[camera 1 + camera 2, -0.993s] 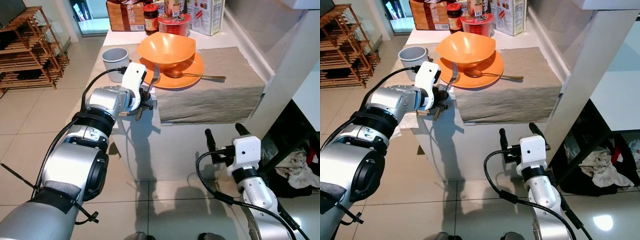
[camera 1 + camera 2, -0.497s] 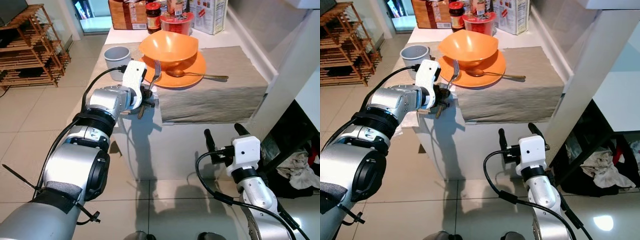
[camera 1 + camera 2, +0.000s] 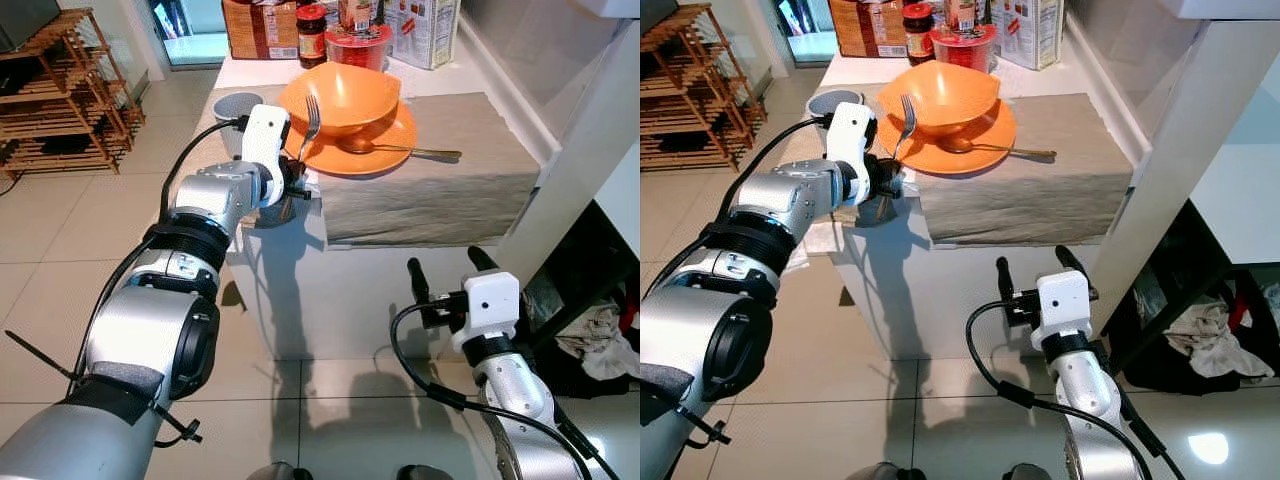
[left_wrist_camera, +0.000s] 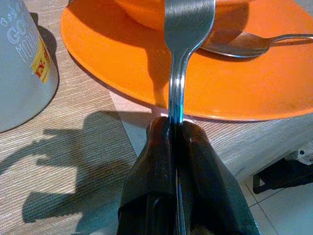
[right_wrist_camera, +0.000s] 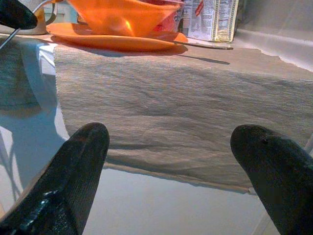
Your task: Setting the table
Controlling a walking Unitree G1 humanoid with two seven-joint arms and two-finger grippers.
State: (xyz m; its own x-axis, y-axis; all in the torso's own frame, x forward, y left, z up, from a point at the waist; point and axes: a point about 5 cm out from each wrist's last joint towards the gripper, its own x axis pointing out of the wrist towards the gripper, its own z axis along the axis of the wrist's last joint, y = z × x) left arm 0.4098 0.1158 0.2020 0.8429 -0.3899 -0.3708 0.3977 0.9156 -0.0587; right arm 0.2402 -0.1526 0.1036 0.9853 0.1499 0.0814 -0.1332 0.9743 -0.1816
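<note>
My left gripper (image 3: 293, 178) is shut on a silver fork (image 3: 309, 122) and holds it tines-up just left of the orange plate (image 3: 385, 135). In the left wrist view the fork (image 4: 185, 29) rises from between the black fingers (image 4: 195, 181) in front of the plate (image 4: 254, 93). An orange bowl (image 3: 340, 95) sits on the plate, and a spoon (image 3: 400, 148) lies across the plate's front. A grey mug (image 3: 228, 108) stands left of the plate. All rest on a beige placemat (image 3: 440, 190). My right gripper (image 3: 445, 278) hangs open, low in front of the table.
A jar, a red tub and boxes (image 3: 345, 25) crowd the table's back edge. A wooden rack (image 3: 60, 100) stands on the tiled floor to the left. A white pillar (image 3: 590, 140) rises at the right, with dark clutter (image 3: 600, 320) below it.
My left gripper has lifted the fork higher and carried it further over the table beside the plate. The camera has tilted slightly. The right arm has stayed still.
</note>
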